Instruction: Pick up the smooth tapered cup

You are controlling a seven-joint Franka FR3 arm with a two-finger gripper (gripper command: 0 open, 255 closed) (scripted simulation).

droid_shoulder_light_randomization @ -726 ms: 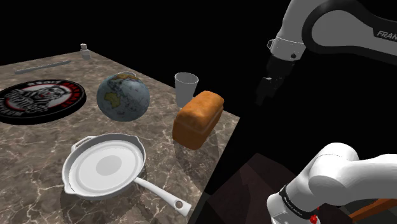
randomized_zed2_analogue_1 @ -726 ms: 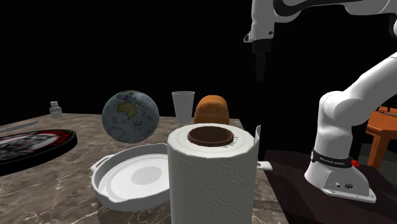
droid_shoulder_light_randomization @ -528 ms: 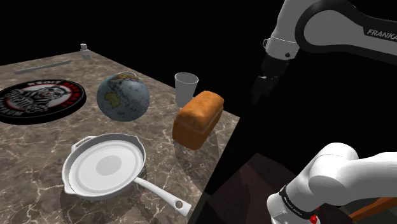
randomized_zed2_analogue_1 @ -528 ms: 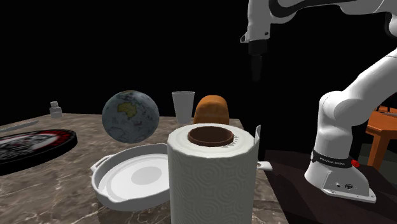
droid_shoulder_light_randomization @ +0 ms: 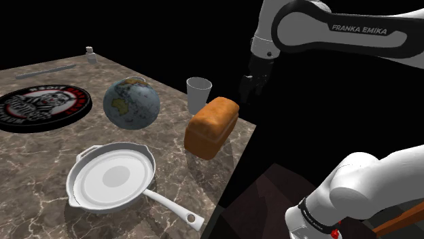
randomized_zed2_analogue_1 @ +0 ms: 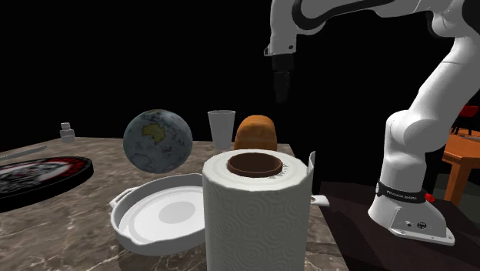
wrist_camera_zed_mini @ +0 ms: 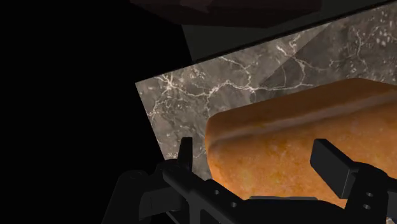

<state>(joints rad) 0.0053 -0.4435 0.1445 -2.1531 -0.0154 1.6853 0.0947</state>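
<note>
The pale tapered cup (droid_shoulder_light_randomization: 199, 92) (randomized_zed2_analogue_1: 221, 126) stands upright near the table's far edge, just behind a brown bread loaf (droid_shoulder_light_randomization: 212, 126) (randomized_zed2_analogue_1: 256, 132). My black gripper (droid_shoulder_light_randomization: 246, 90) (randomized_zed2_analogue_1: 280, 87) hangs in the air to the shoulder view's right of the cup, above the table's corner, apart from the cup and higher than its rim. In the wrist view the gripper (wrist_camera_zed_mini: 257, 158) is open, its fingers (wrist_camera_zed_mini: 186, 156) standing wide apart with nothing between them, and the loaf (wrist_camera_zed_mini: 299, 137) lies beneath them.
A globe (droid_shoulder_light_randomization: 131, 102) sits to the shoulder view's left of the cup. A white frying pan (droid_shoulder_light_randomization: 112, 176) lies nearer on the dark marble table (droid_shoulder_light_randomization: 41, 156). A round dark plaque (droid_shoulder_light_randomization: 41, 105) and a small bottle (droid_shoulder_light_randomization: 90, 53) are farther left. A paper towel roll (randomized_zed2_analogue_1: 256, 212) stands in the second exterior view's foreground.
The arm has swung to the shoulder view's left, carrying the gripper from beyond the table's edge to over the corner near the loaf and cup. Nothing on the table moved.
</note>
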